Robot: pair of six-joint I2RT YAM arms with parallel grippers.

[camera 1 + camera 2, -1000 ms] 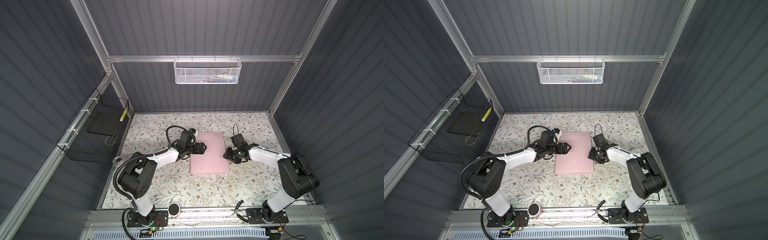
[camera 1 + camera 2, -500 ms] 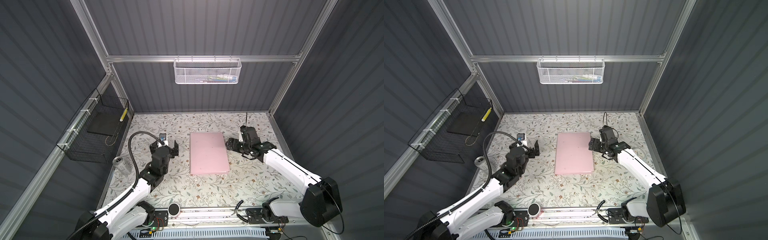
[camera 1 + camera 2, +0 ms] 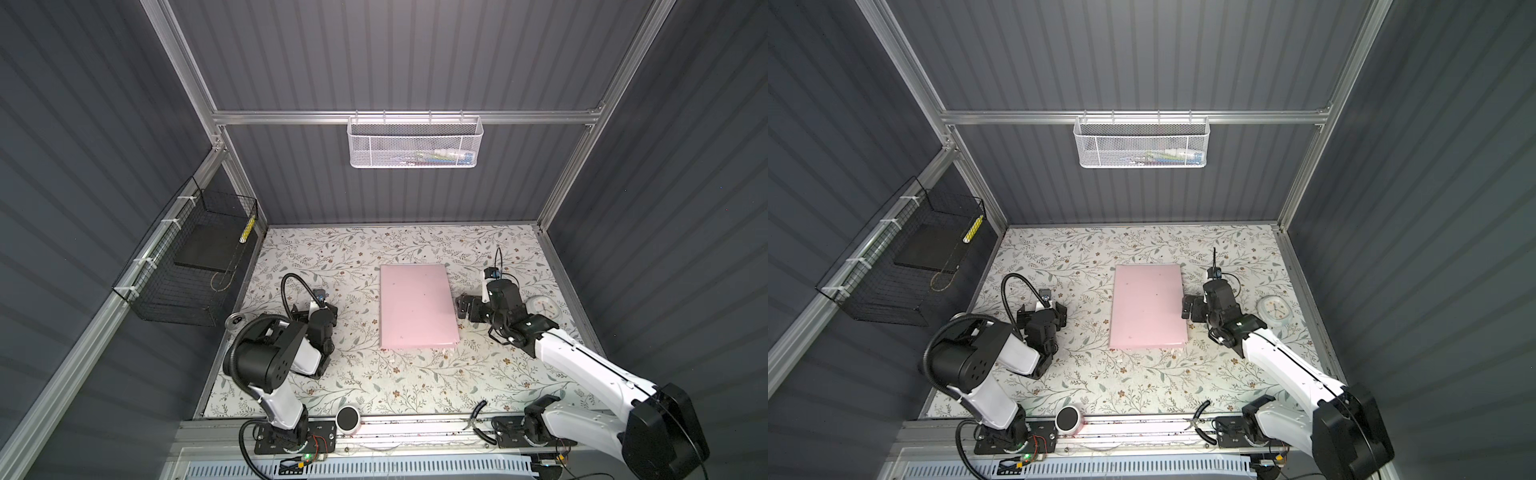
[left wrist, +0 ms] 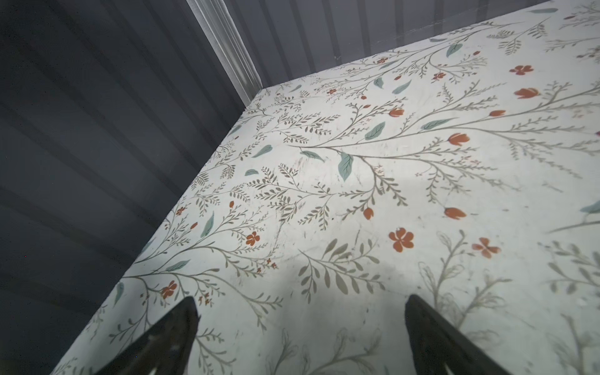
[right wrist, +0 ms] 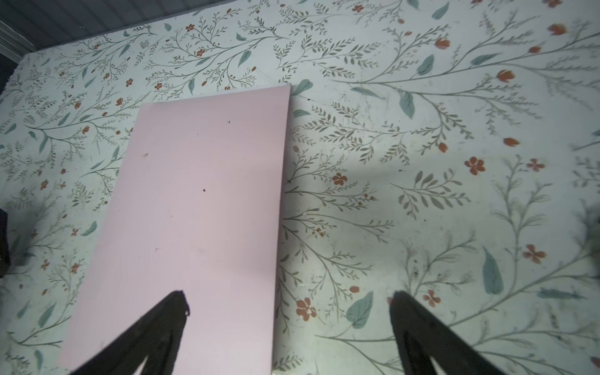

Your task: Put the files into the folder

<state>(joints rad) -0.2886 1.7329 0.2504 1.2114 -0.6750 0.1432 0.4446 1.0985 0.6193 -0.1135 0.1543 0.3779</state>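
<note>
In both top views the thin pale pink rectangular folder (image 3: 417, 307) (image 3: 1148, 307) lies closed and flat near the middle of the floral-patterned bench (image 3: 374, 374). The right pincer (image 3: 462, 307) sits just beside the folder's right long edge, jaws spread wide and holding nothing. In the right wrist view one of its black fingers (image 5: 156, 334) overlaps the pink cover. The left pincer (image 4: 301, 303) is also spread wide and empty, over bare bench, well apart from the folder's left side.

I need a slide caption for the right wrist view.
Right gripper, jaws open, at the edge of the closed pink folder on the floral table.
</note>
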